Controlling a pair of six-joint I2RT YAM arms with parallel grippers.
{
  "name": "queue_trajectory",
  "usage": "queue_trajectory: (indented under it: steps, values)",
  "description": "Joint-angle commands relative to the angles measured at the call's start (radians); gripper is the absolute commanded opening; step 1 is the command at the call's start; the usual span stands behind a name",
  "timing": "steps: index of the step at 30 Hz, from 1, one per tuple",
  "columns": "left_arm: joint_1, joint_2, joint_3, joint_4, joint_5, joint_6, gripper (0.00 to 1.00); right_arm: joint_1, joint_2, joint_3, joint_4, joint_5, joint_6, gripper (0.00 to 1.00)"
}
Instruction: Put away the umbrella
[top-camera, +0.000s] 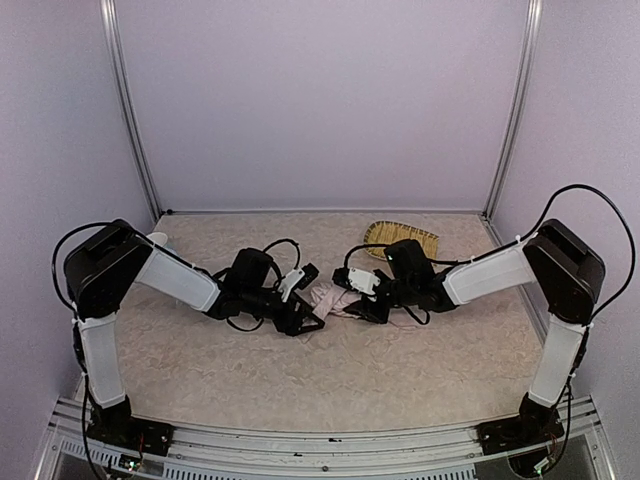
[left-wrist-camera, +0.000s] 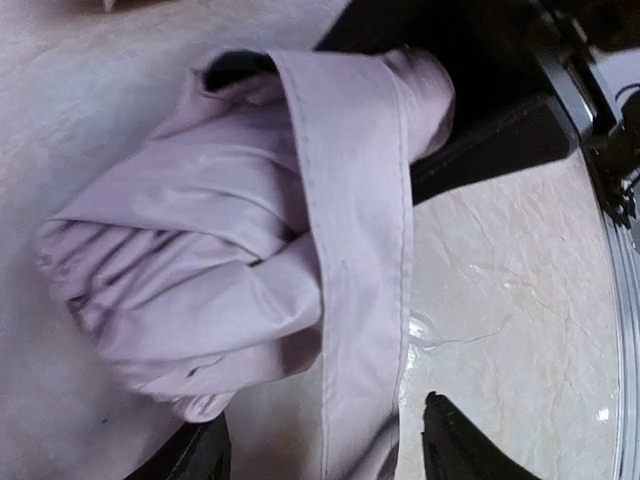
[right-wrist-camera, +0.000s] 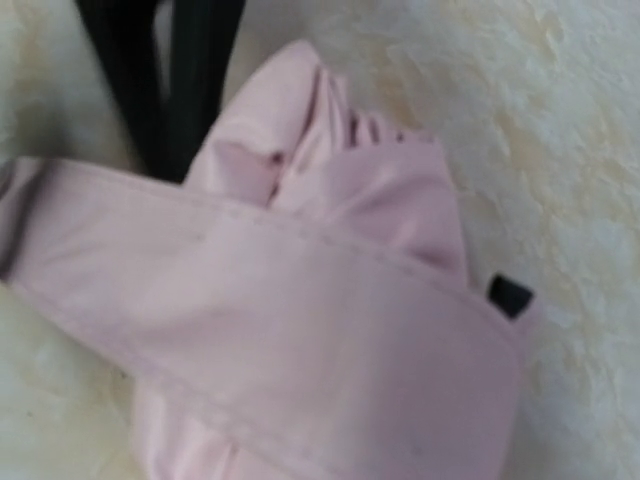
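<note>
Mottled beige bench (top-camera: 330, 390), pale lilac walls (top-camera: 320, 100), woven tray (top-camera: 405, 238) at the rear. Pink umbrella (top-camera: 325, 297) bunched mid-bench. Left hand (top-camera: 308, 321) wide, straddling the fabric. Right hand (top-camera: 352, 306) close against it, grip unclear.

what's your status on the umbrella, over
Left gripper open, astride the strap. Right gripper at the umbrella, jaws hidden. Umbrella folded, bunched, lying between both. Tray behind right arm, not in the way.
</note>
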Motion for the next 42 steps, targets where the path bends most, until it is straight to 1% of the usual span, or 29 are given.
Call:
queue_trajectory:
  steps: [1,2,5,6,8,9,11,12,15,18,20,23,26,27,29,30,32,34,37,39,41,42]
  values:
    - [-0.009,0.089,0.058,-0.062,0.171,0.045,0.58,-0.011,-0.044,-0.003,0.069,-0.036,0.022,0.00]
    - [-0.013,0.102,0.079,-0.089,0.172,0.059,0.49,-0.014,-0.046,-0.002,0.072,-0.044,0.028,0.00]
    - [-0.003,0.113,0.133,-0.147,0.175,0.085,0.02,-0.029,-0.053,0.001,0.077,-0.076,0.057,0.00]
    - [0.003,0.109,0.135,-0.143,0.185,0.081,0.00,-0.041,-0.060,0.002,0.077,-0.091,0.075,0.00]
    - [0.016,0.093,0.127,-0.124,0.223,0.054,0.00,-0.065,-0.068,0.010,0.056,-0.151,0.123,0.00]
    - [0.018,0.084,0.123,-0.121,0.241,0.038,0.00,-0.077,-0.067,0.028,0.015,-0.205,0.150,0.00]
    - [0.002,0.059,0.125,-0.162,0.255,0.026,0.00,-0.087,-0.052,0.079,-0.096,-0.265,0.202,0.00]
    - [-0.014,0.044,0.127,-0.197,0.247,0.041,0.00,-0.087,-0.048,0.080,-0.124,-0.282,0.243,0.00]
    - [-0.077,0.002,0.132,-0.272,0.229,0.077,0.00,-0.089,-0.025,0.056,-0.091,-0.354,0.406,0.00]
    - [-0.115,0.007,0.158,-0.339,0.232,0.117,0.00,-0.107,0.027,0.081,-0.087,-0.379,0.539,0.00]
    - [-0.116,0.038,0.184,-0.372,0.247,0.122,0.00,-0.141,0.055,0.082,-0.050,-0.392,0.635,0.00]
    - [-0.113,0.079,0.226,-0.425,0.276,0.125,0.00,-0.209,0.061,0.058,0.080,-0.427,0.790,0.00]
    - [-0.085,0.104,0.216,-0.376,0.318,0.086,0.00,-0.270,0.061,0.035,0.217,-0.516,0.912,0.00]
    - [-0.067,0.119,0.211,-0.350,0.323,0.068,0.00,-0.278,0.061,0.047,0.214,-0.540,0.919,0.00]
    - [-0.028,0.185,0.234,-0.328,0.334,0.027,0.00,-0.278,0.062,0.084,0.148,-0.544,0.883,0.00]
    - [-0.008,0.244,0.269,-0.336,0.354,0.011,0.00,-0.277,0.066,0.102,0.114,-0.532,0.872,0.00]
    - [-0.003,0.326,0.355,-0.381,0.370,-0.018,0.00,-0.279,0.086,0.113,0.069,-0.503,0.882,0.00]
    - [-0.020,0.349,0.397,-0.391,0.365,-0.017,0.00,-0.280,0.123,0.108,0.060,-0.507,0.915,0.00]
    - [-0.029,0.358,0.414,-0.379,0.335,-0.022,0.00,-0.280,0.153,0.080,0.096,-0.505,0.997,0.00]
    - [-0.020,0.397,0.448,-0.431,0.285,-0.014,0.00,-0.280,0.167,0.083,0.085,-0.485,1.004,0.00]
    - [-0.009,0.451,0.494,-0.530,0.231,0.004,0.00,-0.280,0.176,0.087,0.080,-0.467,0.996,0.00]
    - [-0.004,0.473,0.513,-0.559,0.234,0.007,0.03,-0.280,0.178,0.089,0.083,-0.473,0.987,0.00]
